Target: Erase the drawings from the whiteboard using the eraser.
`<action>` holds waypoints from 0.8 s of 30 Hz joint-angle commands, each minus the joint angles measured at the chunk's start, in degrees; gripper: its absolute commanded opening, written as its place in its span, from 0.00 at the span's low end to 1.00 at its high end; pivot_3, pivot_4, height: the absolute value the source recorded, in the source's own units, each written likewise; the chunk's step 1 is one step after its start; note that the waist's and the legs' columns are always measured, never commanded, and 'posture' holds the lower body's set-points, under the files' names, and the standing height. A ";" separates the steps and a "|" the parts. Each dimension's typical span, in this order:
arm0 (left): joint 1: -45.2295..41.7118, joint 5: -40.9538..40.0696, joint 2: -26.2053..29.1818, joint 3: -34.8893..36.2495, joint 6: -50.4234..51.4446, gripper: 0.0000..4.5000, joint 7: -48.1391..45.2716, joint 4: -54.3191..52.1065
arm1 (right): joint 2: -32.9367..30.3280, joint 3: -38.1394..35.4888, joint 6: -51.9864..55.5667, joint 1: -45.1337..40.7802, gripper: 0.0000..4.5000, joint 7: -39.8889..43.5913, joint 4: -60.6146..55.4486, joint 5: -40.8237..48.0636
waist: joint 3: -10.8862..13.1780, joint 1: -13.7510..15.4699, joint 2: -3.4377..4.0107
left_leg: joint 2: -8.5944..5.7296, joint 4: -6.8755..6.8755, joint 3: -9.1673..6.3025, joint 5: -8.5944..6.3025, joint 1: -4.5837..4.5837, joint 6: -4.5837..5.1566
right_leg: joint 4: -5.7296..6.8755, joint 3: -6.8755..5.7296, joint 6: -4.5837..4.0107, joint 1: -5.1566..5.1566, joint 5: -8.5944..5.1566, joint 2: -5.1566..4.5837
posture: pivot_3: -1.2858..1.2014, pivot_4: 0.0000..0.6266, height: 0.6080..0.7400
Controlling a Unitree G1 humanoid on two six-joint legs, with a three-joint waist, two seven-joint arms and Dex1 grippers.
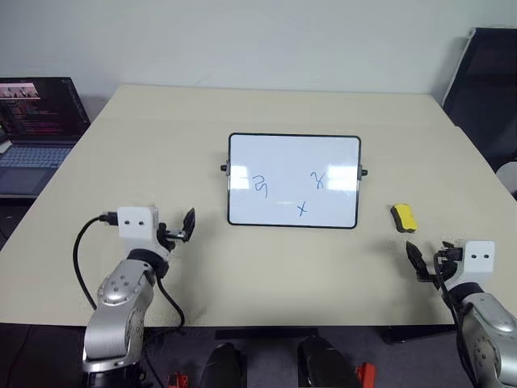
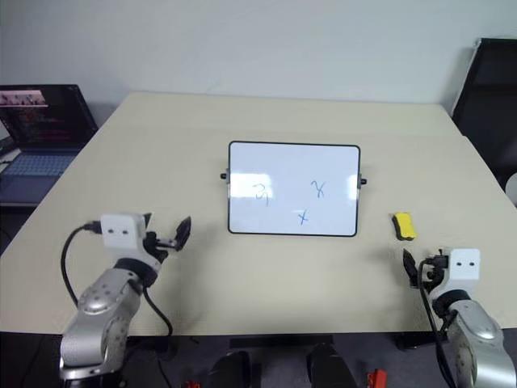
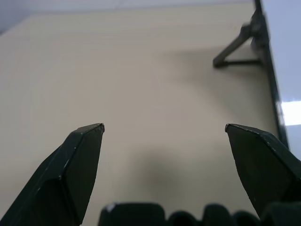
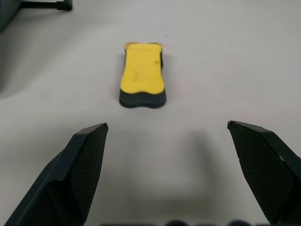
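The whiteboard stands in the middle of the beige table, black-framed. On it are the drawings in blue: a curly loop and two x marks. To the board's right lies the yellow eraser with its dark underside, lengthwise on the table. My right gripper hovers open just short of the eraser, nothing between its fingers. My left gripper stands open over bare table near the board's left front corner, with the board's edge beside it.
A laptop with a lit screen sits off the table's far left corner. A dark chair stands at the far right. The table reaches to a pale wall behind.
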 commanded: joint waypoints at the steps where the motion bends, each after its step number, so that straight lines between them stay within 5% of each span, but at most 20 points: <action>1: -1.27 -0.81 -0.78 -1.40 0.22 1.00 -1.04 0.13 | -0.72 -1.53 1.97 -2.25 0.99 -1.21 -2.37 0.99 | 0.00 0.00 0.00 | 0.00 0.06 -0.01 0.00 0.00 0.00 | 0.00 -0.01 0.00 0.02 0.00 0.00 | 0.52 0.24 1.00; 6: -0.21 -1.42 0.09 -1.07 -1.80 1.00 -3.91 0.32 | -0.95 -0.46 1.62 -2.03 0.99 -0.65 -4.79 0.14 | -0.01 -0.02 -0.02 | -0.03 0.26 -0.01 0.00 0.00 0.00 | 0.00 0.04 0.00 0.07 0.01 -0.01 | 0.52 0.24 1.00; 13: -2.74 -4.50 7.51 -1.12 -13.67 1.00 -19.62 4.19 | -3.54 -0.25 8.93 -5.05 0.99 1.76 -7.75 4.45 | 0.00 -0.01 0.00 | 0.00 0.13 0.01 -0.01 -0.03 -0.01 | -0.02 0.03 0.00 0.01 0.01 0.00 | 0.52 0.24 1.00; 24: -18.88 -14.74 18.88 -8.76 -10.00 1.00 -48.27 10.23 | -4.26 -0.80 25.48 -16.52 0.99 -5.95 -10.22 5.99 | 0.03 0.01 0.05 | -0.01 0.14 0.03 0.00 -0.12 0.00 | -0.04 0.01 0.00 -0.04 0.01 -0.01 | 0.52 0.24 1.00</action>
